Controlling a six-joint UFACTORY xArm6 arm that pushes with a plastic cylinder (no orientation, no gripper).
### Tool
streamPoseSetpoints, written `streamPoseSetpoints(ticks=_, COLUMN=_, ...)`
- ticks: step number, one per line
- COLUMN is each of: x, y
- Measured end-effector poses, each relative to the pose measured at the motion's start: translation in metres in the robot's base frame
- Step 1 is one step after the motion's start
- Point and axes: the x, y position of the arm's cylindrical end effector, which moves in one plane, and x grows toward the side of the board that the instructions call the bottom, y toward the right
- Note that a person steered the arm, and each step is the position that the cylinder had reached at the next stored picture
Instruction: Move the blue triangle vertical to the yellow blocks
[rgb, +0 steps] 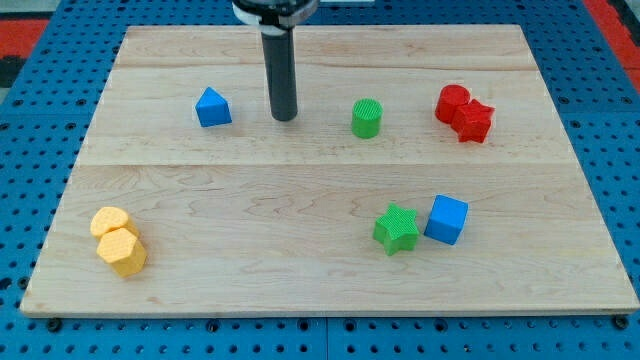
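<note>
Blue triangle (212, 107) sat near the desk's (320, 270) top-left, well apart from the two touching yellow blocks (119, 241) at bottom-left, somewhat right of them. The tip (284, 117) stood just right of the triangle, no contact; no hand fitted, nothing held. Alignment judged unfinished.

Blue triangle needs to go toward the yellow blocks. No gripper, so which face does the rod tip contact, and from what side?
Push on the blue triangle's upper-right face, coming from the view's top right. The yellow blocks sit toward the view's bottom left of it, so contact there drives it their way. My tip is already on its right, apart from it.
</note>
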Motion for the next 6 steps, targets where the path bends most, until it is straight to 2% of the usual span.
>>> streamPoseSetpoints(ticks=1, x=-0.017, y=-0.063)
streamPoseSetpoints(ticks=2, x=0.003, y=-0.090)
streamPoseSetpoints(ticks=3, x=0.016, y=-0.018)
streamPoseSetpoints(ticks=4, x=0.036, y=-0.040)
streamPoseSetpoints(ticks=5, x=0.031, y=-0.094)
streamPoseSetpoints(ticks=6, x=0.023, y=-0.120)
